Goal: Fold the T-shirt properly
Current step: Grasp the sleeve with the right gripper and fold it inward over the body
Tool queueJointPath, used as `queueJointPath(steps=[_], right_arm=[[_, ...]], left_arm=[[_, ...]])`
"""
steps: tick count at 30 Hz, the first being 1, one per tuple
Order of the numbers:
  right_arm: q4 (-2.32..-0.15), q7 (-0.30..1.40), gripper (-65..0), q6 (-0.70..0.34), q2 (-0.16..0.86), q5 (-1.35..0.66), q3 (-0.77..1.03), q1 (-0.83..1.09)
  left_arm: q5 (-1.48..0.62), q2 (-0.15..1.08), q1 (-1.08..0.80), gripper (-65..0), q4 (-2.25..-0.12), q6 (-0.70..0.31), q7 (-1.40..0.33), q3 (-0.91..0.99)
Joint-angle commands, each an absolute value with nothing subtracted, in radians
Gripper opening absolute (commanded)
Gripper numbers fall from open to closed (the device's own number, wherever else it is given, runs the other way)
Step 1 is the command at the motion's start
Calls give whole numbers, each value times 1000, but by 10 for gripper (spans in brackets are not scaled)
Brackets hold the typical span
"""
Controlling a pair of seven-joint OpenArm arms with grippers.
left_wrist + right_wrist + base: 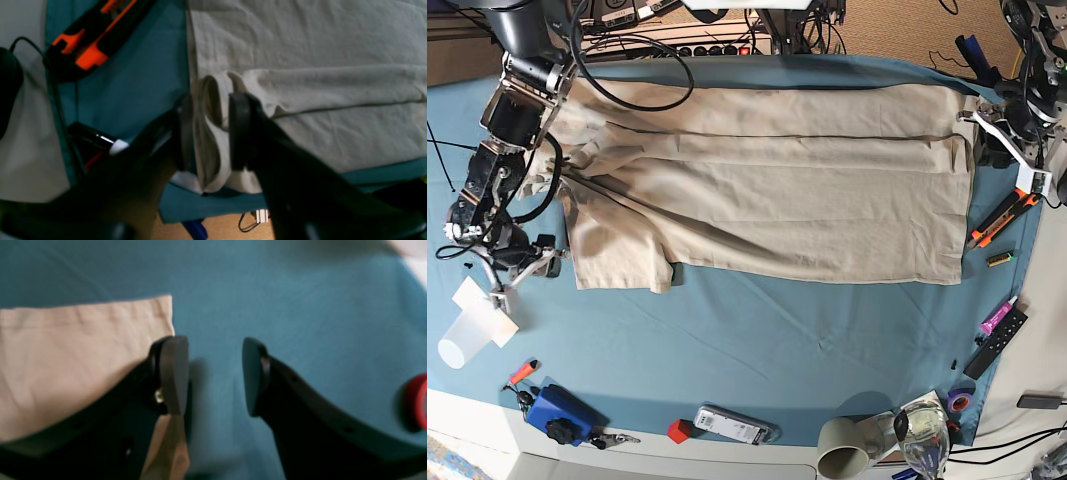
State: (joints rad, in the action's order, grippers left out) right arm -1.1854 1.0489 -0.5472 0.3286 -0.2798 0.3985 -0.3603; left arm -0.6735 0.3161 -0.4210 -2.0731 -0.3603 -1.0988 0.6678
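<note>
Plain beige cotton T-shirt lies folded lengthwise on the teal cloth; left gripper hovers part open and empty above its bunched edge, right gripper gapes empty.

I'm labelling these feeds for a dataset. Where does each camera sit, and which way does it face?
Left wrist: on the left arm, looking down past the left gripper, part open above the T-shirt edge.
Right wrist: on the right arm, looking down past the open right gripper at the blue cloth.
Base: overhead, facing down; both arms show at the sides.
All three share the T-shirt.
</note>
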Motion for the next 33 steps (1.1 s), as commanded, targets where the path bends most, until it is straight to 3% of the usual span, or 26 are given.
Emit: queueJointPath(steps=[1, 10, 18, 26, 29, 33], right_arm=[[-1180, 1018, -384, -550, 346, -288, 400, -385], [-984, 995, -386, -575, 346, -297, 400, -385], [-979, 1106, -386, -591, 341, -407, 345, -385], [-979, 1087, -388, -572, 341, -407, 202, -385], [-979, 1088, -449, -562, 341, -405, 167, -385], [-979, 1087, -634, -539, 341, -383, 153, -385]], left_arm=[[-681, 330, -420, -460, -2090, -364, -1080, 672], [-684, 330, -415, -460, -2090, -364, -1075, 672], [-685, 330, -412, -460, -2090, -364, -1073, 672], [-685, 330, -412, -460, -2090, -364, -1072, 672], [-685, 329, -412, -460, -2090, -364, -1050, 672], [-684, 330, -406, -460, -2090, -364, -1003, 672]])
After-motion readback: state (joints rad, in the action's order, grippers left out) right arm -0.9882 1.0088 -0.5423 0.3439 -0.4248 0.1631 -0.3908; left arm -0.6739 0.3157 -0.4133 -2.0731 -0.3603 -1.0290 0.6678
